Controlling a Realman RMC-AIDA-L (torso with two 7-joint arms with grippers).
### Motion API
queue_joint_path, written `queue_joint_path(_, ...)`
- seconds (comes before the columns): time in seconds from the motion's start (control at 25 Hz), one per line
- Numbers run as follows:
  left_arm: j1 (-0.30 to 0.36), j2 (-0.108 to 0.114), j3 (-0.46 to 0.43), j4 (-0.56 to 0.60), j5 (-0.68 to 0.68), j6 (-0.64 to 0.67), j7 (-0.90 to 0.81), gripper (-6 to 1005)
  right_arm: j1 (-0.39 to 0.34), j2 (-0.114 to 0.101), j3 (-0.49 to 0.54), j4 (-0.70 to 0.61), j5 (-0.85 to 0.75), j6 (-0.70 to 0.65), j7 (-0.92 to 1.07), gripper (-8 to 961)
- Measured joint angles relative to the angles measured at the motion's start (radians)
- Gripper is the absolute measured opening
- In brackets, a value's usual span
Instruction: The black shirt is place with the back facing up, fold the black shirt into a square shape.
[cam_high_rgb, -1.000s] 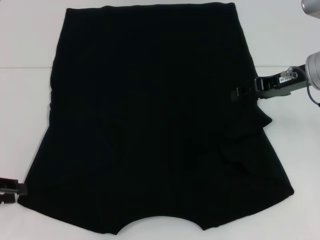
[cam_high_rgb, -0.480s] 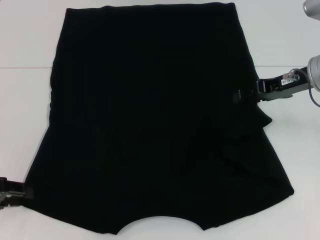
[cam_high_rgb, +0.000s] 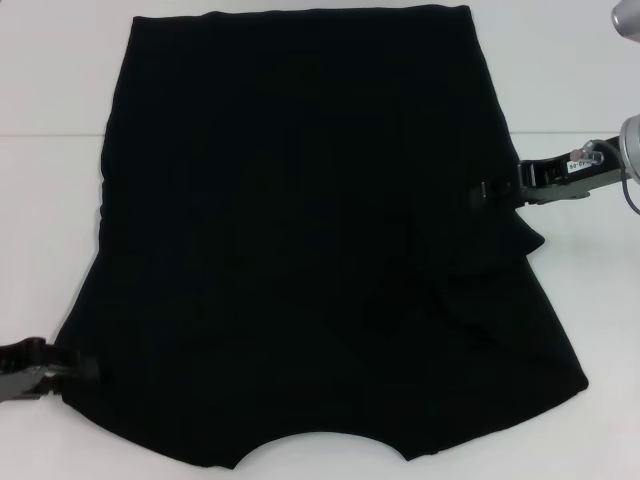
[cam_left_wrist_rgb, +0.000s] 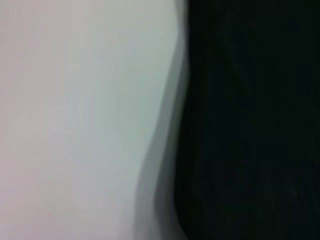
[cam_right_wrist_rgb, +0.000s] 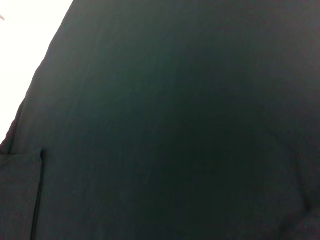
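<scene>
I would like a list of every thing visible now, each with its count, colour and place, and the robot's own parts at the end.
shirt: one, black, spread flat over the middle of the table, neckline at the near edge, with a small bunched fold on its right side.
table: one, white, under the shirt, bare on both sides of it.
left gripper: one, black, low at the shirt's near left corner, at the fabric edge.
right gripper: one, black with a grey wrist, at the shirt's right edge, about halfway up, just above the bunched fold.
</scene>
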Motion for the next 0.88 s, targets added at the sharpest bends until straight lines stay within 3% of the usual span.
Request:
queue_joint_path(0.6,-0.011,-0.006,0.001,0.008,-0.002,0.0,0.004,323,-0.016,-0.006,0.001,-0.002,0.002,0.0,-0.005,594)
queue_joint_path(0.72,-0.016,-0.005,0.0,0.003,-0.016,0.007,0.025,98,-0.02,-0.007,0.004,-0.002,0.003,-0.001,-0.006,593)
queue_joint_path(0.88,-0.015,0.003,-0.008,-0.015,-0.096,0.056,0.089,53,-0.034,-0.014,0.015,-0.002,0.003,-0.003,-0.008,593)
